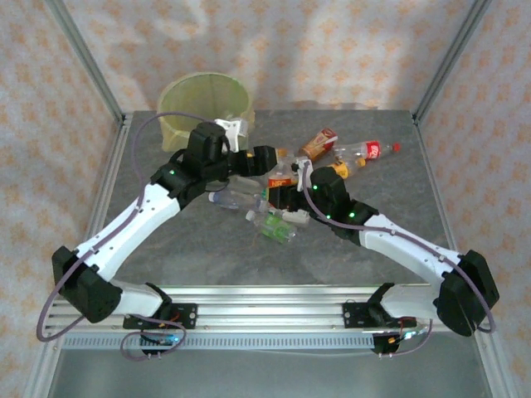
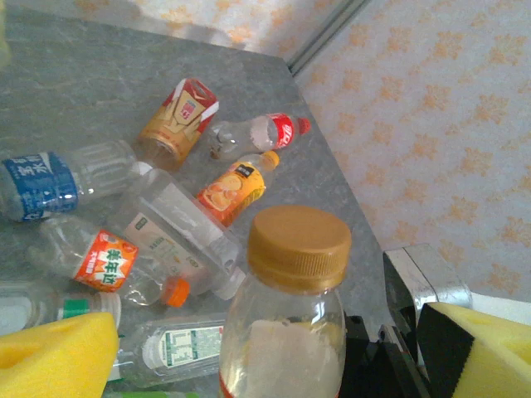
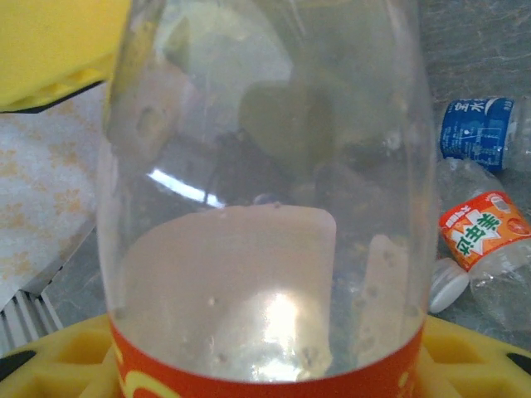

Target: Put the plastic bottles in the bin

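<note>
the bin [image 1: 178,120] stands at the far left corner of the worktop [image 1: 207,249], with its yellow-green liner showing at the rim. the plastic bottles [image 1: 274,211] lie in a loose heap around the middle of the worktop. a few trail toward the far right corner, and all of them are well apart from the bin. both arms reach in from the near edge and meet above the heap.

in the left wrist view the gold-capped bottle [image 2: 286,307] sits cap up between the fingers of the left gripper [image 2: 265,352]. it is clear, with a red band low on its body. those fingers are spread wide. the yellow pad [image 2: 50,356] on one side and its twin on the other both stand clear of the bottle and touch nothing.

the right gripper [image 3: 249,215] is clamped on that bottle, which is lifted off the worktop. in its own wrist view, its yellow pads [image 3: 50,41] sit to the left and right of the bottle, low by the red band.

beyond the lifted bottle, others lie on their sides on the grey surface. these are a blue-labelled bottle [image 2: 41,182], a red-and-gold bottle [image 2: 178,116], a red-capped bottle [image 2: 261,133] just beside it, an orange-filled bottle [image 2: 236,186], and an orange-capped bottle [image 2: 104,261] toward the near side.
</note>
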Tool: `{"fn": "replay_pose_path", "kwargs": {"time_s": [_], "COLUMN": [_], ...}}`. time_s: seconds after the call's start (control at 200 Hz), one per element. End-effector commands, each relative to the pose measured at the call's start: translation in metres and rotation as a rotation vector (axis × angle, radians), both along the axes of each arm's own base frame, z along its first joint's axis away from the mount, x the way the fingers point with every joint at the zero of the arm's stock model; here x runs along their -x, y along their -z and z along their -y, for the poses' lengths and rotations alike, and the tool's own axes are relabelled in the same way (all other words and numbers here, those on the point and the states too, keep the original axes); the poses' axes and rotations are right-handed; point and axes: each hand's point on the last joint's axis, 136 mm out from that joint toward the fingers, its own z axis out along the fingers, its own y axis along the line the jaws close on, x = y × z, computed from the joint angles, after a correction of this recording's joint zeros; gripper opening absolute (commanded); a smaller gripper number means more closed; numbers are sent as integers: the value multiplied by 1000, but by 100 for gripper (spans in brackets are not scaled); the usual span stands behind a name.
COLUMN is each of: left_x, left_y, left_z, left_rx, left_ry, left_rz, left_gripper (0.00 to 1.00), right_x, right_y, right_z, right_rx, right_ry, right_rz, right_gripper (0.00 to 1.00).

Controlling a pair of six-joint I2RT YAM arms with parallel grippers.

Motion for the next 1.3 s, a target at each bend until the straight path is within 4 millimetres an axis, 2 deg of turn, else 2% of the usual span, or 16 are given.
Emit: {"fn": "replay_pose_path", "kwargs": {"time_s": [0.0,0.405,0.841,1.186,1.296], "left_x": [2,-4,-8,-7,-8], "left_y": [-24,-19,-13,-19,-25], "left_z": [13,32,44,47,40], "left_rx": [33,29,58,62,35], "left_ry": [58,108,131,140,119], "left_rz": [61,44,19,34,67], "left_gripper": [94,83,62,27,25], "right_x": [1,5,6,0,-2], "right_y": [-32,-35,-40,-31,-27], "right_z": [-12,-17,-21,-22,-21], "right_rx": [-77,-101,-117,-90,-72], "right_ry": [-47,-75,-97,-74,-58], "right_rz": [63,47,41,9,-7], "right_gripper": [37,37,37,37,49]}}
